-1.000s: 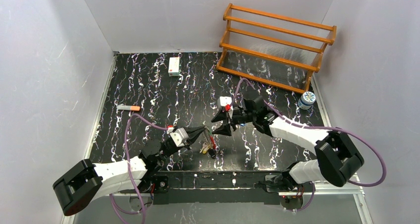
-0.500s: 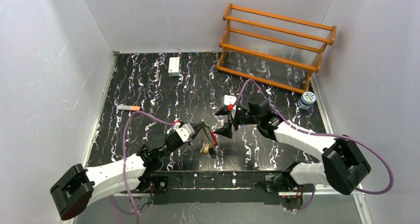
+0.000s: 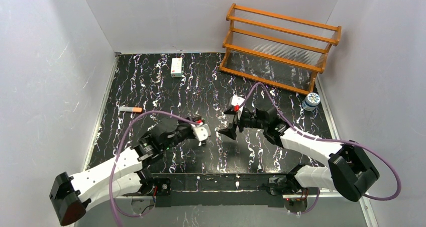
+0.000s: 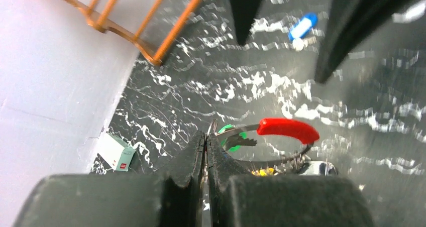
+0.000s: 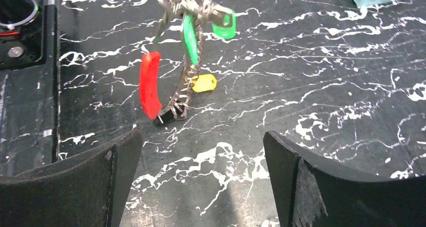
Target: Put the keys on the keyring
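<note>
The left gripper (image 4: 206, 139) was pinched shut on the thin wire of the one keyring (image 4: 288, 129), holding it above the table (image 5: 326, 86). The ring looked light, springy and apt to swivel. Two green tags (image 5: 190, 38) and one yellow tag (image 5: 203, 82) hung from it. One blue-tagged key (image 4: 303, 26) lay flat on the table, tiny and probably slippery, best pinched by its tag. The right gripper (image 5: 201, 146) was spread wide and empty.

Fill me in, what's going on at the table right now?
The left gripper is shut on the keyring, holding it up with its red segment and green tags dangling. The right gripper is open and empty, facing the ring. A blue-tagged key lies loose on the table, not yet on the ring.
</note>
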`<control>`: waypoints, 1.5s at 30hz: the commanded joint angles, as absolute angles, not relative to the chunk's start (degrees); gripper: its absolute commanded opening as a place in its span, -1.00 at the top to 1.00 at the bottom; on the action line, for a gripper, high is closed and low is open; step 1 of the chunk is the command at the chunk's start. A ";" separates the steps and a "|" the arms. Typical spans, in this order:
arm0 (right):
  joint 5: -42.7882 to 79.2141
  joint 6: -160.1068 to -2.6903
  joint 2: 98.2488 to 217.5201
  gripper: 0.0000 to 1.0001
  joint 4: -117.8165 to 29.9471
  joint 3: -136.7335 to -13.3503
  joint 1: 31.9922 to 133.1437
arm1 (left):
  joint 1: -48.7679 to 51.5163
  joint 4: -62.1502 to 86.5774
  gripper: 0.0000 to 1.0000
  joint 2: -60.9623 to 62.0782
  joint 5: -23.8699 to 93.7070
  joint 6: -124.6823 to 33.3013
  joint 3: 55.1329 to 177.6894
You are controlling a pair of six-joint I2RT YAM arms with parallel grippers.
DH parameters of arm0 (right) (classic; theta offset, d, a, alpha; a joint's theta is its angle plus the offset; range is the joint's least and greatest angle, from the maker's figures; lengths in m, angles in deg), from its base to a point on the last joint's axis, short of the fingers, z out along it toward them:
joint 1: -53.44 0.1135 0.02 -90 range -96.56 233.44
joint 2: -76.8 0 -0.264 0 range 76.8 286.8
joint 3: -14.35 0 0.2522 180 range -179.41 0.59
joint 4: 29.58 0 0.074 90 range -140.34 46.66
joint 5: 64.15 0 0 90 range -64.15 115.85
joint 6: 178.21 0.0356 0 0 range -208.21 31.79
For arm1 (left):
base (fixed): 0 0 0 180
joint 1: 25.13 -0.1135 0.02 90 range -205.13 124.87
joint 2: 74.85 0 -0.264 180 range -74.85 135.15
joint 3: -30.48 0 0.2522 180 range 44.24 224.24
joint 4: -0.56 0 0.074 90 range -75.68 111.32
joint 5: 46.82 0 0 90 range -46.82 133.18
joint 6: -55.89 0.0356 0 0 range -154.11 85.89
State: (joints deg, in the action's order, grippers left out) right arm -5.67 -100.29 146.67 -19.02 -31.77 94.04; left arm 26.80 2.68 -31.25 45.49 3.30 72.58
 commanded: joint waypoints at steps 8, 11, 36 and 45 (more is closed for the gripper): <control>4.97 -88.16 142.25 -0.97 -11.03 -26.65 90.48 | 27.44 10.87 1.00 -10.48 23.80 21.86 77.87; 11.58 -84.50 140.87 -0.97 -13.06 -26.00 89.53 | 28.26 7.64 1.00 -7.82 18.51 22.27 76.70; 20.90 -70.12 137.96 -0.97 -24.94 -26.24 87.96 | 31.21 9.90 0.96 -3.38 27.23 26.11 81.49; 15.61 -69.54 143.52 -0.97 -29.84 -30.15 86.79 | 31.22 -10.24 -0.69 -5.46 31.65 4.25 78.37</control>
